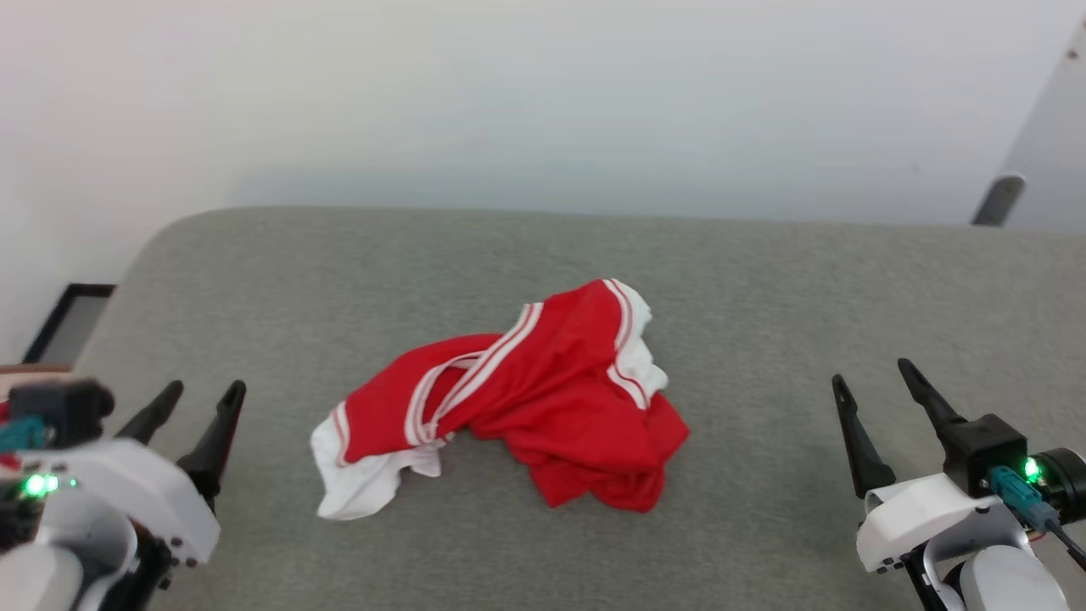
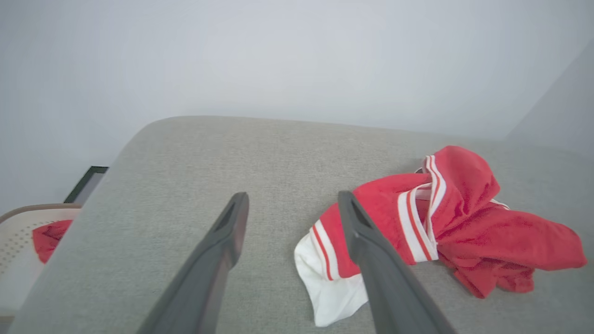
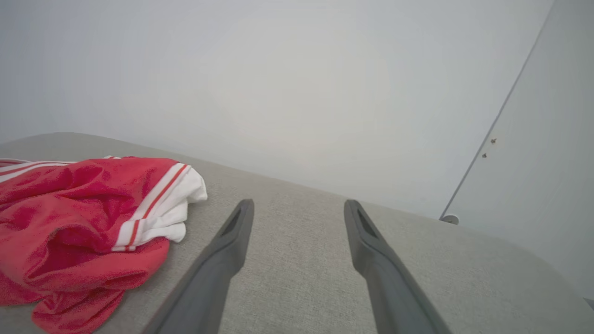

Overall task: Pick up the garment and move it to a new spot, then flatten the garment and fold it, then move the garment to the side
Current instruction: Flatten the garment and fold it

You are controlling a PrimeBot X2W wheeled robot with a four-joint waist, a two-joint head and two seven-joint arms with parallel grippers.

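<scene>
The garment (image 1: 543,399) lies crumpled at the centre of the table (image 1: 764,280), with bare surface out to every edge. The left tool (image 1: 206,388) at 8 o'clock and the right tool (image 1: 871,372) at 4 are fully spread, empty and clear of it. A red cloth (image 2: 51,234) sits beyond the 9 o'clock edge. The garment's long axis runs 8 to 2, white sleeve at 8.

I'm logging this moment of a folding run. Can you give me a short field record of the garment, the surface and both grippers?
garment: red jersey, white sleeves, striped trim; crumpled in a heap at mid-surface
surface: grey padded top
left gripper: open, empty, left of the garment, apart from it
right gripper: open, empty, right of the garment, apart from it
beside the surface, left: pale perforated basket holding a smaller red cloth
fold status: not flattened, not folded
</scene>
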